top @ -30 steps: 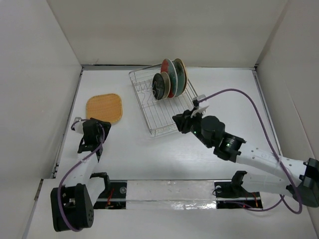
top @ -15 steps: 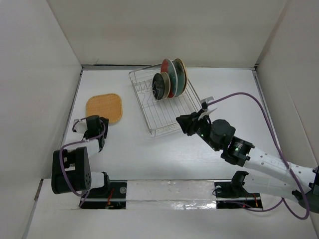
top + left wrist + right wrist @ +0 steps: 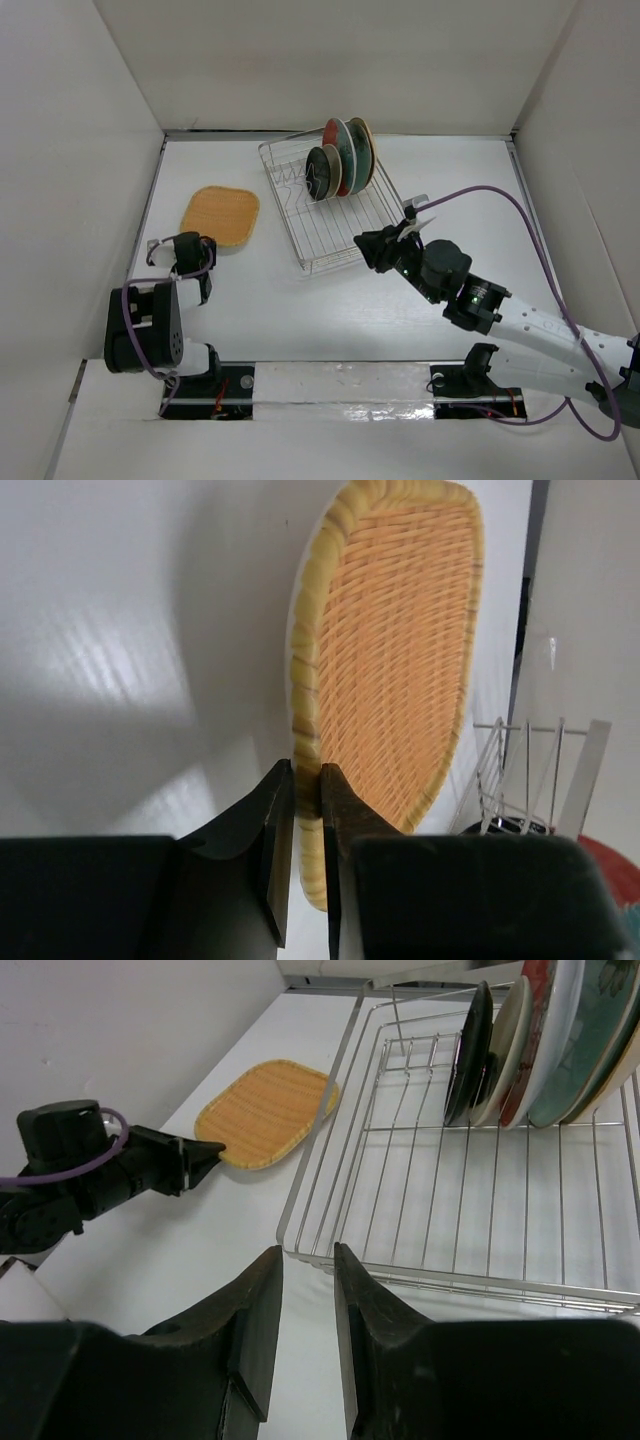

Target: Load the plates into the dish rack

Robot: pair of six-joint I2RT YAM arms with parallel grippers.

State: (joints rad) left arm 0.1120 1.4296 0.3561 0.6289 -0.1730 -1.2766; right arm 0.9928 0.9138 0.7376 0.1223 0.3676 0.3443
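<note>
The orange-tan woven plate lies left of the dish rack. My left gripper is shut on its near rim. The left wrist view shows the rim pinched between both fingers, the plate tilted up off the table. Several plates stand upright at the rack's far end: black, cream, red and pale green. My right gripper hovers open and empty at the rack's near edge.
White walls enclose the table on three sides. The rack's near half holds only bare wires. A purple cable loops above the right arm. The left arm's base sits close behind its gripper.
My left gripper has closed on the woven plate's rim, and the plate has shifted slightly right and tipped up. The right arm drew back a little, then held still.
</note>
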